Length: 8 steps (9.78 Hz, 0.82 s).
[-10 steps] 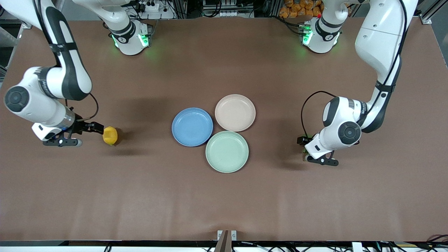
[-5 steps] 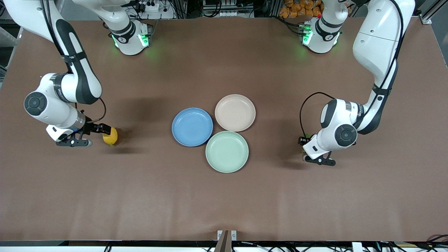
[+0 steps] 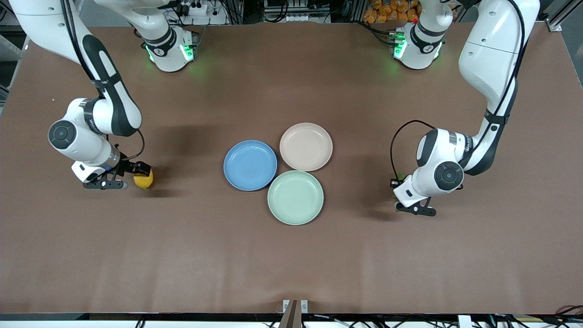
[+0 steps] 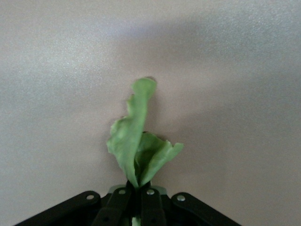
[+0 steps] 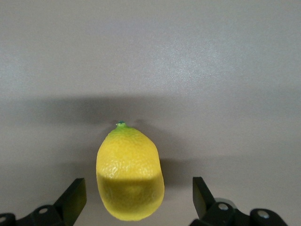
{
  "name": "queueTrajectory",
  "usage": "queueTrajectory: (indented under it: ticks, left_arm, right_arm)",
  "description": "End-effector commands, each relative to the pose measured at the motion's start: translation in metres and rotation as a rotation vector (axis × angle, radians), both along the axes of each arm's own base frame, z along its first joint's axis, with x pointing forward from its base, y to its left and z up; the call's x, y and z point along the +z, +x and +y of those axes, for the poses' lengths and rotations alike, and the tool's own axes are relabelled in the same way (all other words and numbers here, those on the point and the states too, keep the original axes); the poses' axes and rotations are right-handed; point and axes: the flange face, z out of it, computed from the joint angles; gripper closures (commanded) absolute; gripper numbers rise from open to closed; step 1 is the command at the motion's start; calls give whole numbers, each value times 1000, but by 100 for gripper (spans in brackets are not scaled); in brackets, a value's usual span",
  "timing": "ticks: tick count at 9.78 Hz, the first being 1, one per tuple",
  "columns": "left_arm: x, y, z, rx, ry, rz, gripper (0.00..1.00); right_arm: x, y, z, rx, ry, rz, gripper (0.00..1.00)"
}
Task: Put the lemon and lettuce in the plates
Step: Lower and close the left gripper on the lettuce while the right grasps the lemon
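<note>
Mint-green plate (image 3: 295, 197) lies nearest the front camera and is a possible target. Left gripper (image 3: 401, 200) is low at the table toward the left arm's end, fingers pressed together on the lettuce (image 4: 137, 146), pinched at its base with the leaf standing up. Grip looks thin, so a straight, slow lift is advised before it is carried to a plate. Right gripper (image 5: 138, 200) is spread wide, fingers either side of the lemon (image 3: 144, 179) but not touching; lemon rests on the table toward the right arm's end. Centring before closing is advised, round rind may roll. Blue plate (image 3: 250, 165) sits farther, beige-pink plate (image 3: 306, 146) farthest, both bare
</note>
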Motion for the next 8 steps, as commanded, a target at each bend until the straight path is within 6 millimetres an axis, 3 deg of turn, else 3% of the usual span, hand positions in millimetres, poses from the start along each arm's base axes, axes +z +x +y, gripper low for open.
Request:
queueTrajectory:
  ticks: [1, 6, 8]
  left_arm:
    - [31, -10, -5, -51, 12, -25, 100]
    - [93, -41, -49, -75, -4, -30, 100]
    - [106, -56, -79, -23, -11, -43, 100]
  right_arm:
    - [-9, -1, 3, -19, 1, -12, 0]
    - [-40, -2, 4, -27, -6, -32, 0]
    - [-54, -3, 6, -35, -8, -39, 0]
